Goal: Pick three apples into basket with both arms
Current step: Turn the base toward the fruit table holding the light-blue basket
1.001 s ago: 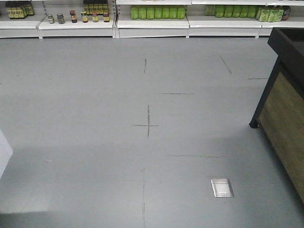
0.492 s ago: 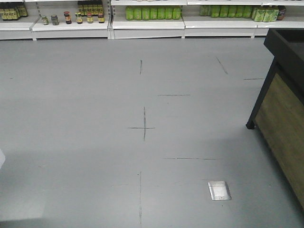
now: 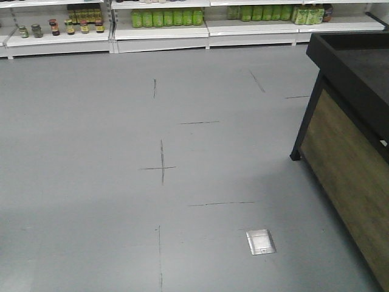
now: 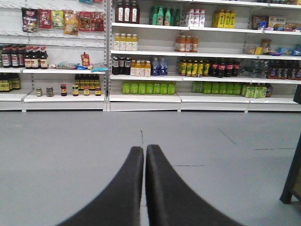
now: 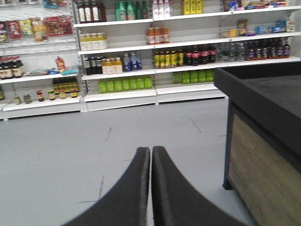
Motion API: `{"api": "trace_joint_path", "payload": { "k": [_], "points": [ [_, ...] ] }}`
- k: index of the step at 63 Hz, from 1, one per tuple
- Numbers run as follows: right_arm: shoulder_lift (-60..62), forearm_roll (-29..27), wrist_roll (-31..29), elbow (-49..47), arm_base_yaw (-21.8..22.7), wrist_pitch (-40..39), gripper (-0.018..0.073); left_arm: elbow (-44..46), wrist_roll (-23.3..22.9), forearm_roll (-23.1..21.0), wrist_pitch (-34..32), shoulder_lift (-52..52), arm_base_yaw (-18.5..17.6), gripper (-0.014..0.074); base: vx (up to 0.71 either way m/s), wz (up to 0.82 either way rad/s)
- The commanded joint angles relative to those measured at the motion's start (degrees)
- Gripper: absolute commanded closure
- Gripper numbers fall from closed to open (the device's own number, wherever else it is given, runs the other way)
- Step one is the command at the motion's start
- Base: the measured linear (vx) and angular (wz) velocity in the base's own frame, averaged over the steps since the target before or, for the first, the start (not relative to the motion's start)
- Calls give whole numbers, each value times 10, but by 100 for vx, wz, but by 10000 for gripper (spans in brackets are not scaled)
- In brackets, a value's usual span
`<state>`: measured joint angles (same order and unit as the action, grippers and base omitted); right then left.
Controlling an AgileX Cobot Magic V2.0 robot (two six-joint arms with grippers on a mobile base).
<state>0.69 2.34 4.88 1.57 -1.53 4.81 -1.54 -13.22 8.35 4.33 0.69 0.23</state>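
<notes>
The apples and the basket are out of view in every frame. In the left wrist view my left gripper (image 4: 144,149) is shut, its two black fingers pressed together with nothing between them, pointing over bare grey floor toward the shelves. My right gripper (image 5: 150,150) is likewise shut and empty in the right wrist view, above the floor, with the display stand to its right. Neither arm shows in the front view.
A black-topped, wood-panelled display stand (image 3: 346,152) fills the right side, its leg on the floor. White store shelves (image 3: 161,36) with bottles and jars line the far wall. A silver floor plate (image 3: 261,241) sits in the grey floor, which bears thin dark marks.
The whole view has shifted: shelves and floor marks slid left, and the display stand has come further into the frame on the right. The white object at the left edge has gone.
</notes>
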Motion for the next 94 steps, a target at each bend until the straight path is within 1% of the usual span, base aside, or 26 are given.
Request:
{"api": "trace_joint_path", "payload": {
  "k": [1, 94],
  "points": [
    [2, 1, -6, 8, 2, -40, 568, -2, -1, -1, -43, 2, 1, 603, 7, -26],
    [2, 1, -6, 8, 2, -40, 568, -2, -1, -1, -43, 2, 1, 603, 8, -32]
  ]
}}
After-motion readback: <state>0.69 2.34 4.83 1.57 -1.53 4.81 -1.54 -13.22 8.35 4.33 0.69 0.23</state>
